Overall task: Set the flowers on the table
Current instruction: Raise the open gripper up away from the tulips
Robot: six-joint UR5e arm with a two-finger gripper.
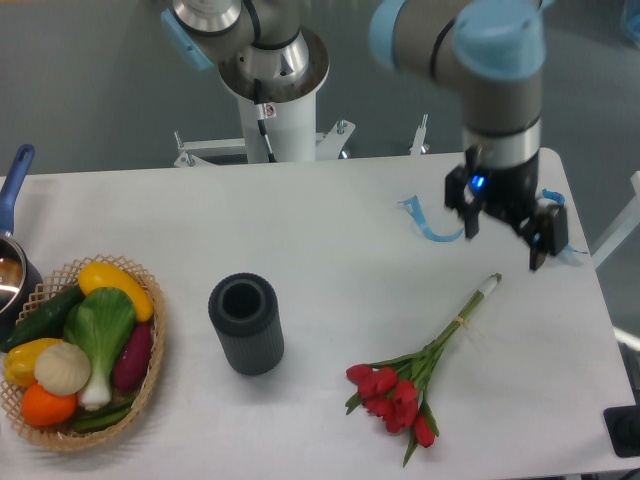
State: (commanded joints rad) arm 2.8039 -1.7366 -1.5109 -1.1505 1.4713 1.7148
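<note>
- flowers (405, 392) lie flat on table (330, 230), right of dark cylinder (246, 324)
- gripper (504, 230) hangs above, jaws spread, holding nothing
- placing looks done; next: retreat clear

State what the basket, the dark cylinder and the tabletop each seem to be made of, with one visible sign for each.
Basket: woven wicker or cane, judging by its tan interlaced strands and open rim.
Dark cylinder: probably foam or rubber; matte charcoal, thick-walled, hollow, without any shine.
Tabletop: likely laminate or painted board; smooth, matte white, with rounded corners.
</note>
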